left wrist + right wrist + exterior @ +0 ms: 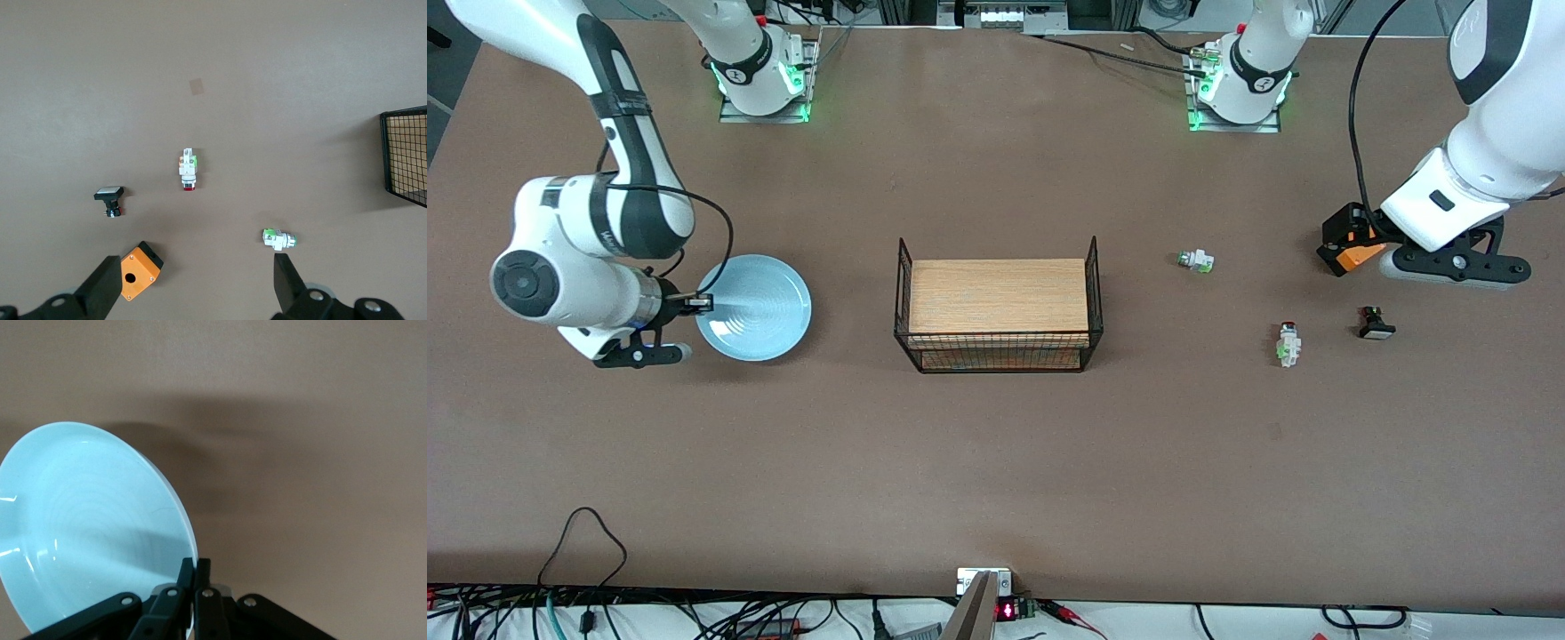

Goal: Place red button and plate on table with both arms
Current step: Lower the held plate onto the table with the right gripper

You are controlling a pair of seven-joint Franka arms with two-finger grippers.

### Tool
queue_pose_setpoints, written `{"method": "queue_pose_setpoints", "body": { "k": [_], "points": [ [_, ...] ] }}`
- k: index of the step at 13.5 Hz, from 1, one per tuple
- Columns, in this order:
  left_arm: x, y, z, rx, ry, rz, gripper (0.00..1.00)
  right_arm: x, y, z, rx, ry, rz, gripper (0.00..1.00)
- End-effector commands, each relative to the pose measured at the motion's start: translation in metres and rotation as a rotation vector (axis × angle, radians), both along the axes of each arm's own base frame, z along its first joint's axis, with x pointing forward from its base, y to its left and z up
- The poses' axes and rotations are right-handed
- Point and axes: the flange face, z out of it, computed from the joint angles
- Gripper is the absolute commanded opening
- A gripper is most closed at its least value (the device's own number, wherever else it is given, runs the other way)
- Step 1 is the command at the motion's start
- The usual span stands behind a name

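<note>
The light-blue plate [754,307] is held up over the right arm's end of the brown table [996,462]. My right gripper [698,303] is shut on its rim, as the right wrist view shows [195,567] with the plate [87,527] beside it. The red button [1287,342] lies on the table near the left arm's end, also in the left wrist view [188,170]. My left gripper [1458,267] hangs open and empty above the table [193,293], with the button apart from its fingers.
A wire crate with a wooden bottom stands mid-table; its corner shows in the left wrist view [407,153]. A green-capped switch [1195,260] [279,239], a black switch [1376,324] [110,199] and an orange box [1356,251] [140,270] sit near the left gripper.
</note>
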Motion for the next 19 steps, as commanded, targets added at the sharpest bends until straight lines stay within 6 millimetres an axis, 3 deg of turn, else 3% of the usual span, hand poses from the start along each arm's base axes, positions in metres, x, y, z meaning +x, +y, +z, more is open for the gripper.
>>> {"method": "queue_pose_setpoints", "body": {
  "k": [1, 3, 8, 14, 17, 19],
  "points": [
    [-0.002, -0.001, 0.003, -0.021, -0.01, -0.006, 1.0, -0.026, -0.007, -0.011, 0.019, -0.067, 0.04, 0.0],
    [-0.002, -0.001, 0.003, -0.021, -0.01, -0.006, 1.0, -0.023, -0.02, -0.022, 0.024, -0.097, 0.055, 0.0],
    [-0.002, -0.001, 0.002, -0.02, -0.007, -0.006, 1.0, -0.015, -0.075, -0.062, 0.038, -0.135, 0.129, 0.0],
    [-0.003, -0.002, 0.002, -0.02, -0.001, -0.007, 1.0, -0.012, -0.085, -0.089, 0.037, -0.161, 0.161, 0.01],
    [-0.003, -0.002, 0.002, -0.019, 0.001, -0.009, 1.0, -0.01, -0.08, -0.091, 0.039, -0.161, 0.166, 0.12],
    [-0.003, -0.001, 0.002, -0.019, 0.002, -0.007, 1.0, -0.005, -0.077, -0.086, 0.039, -0.17, 0.172, 0.32]
  ]
}}
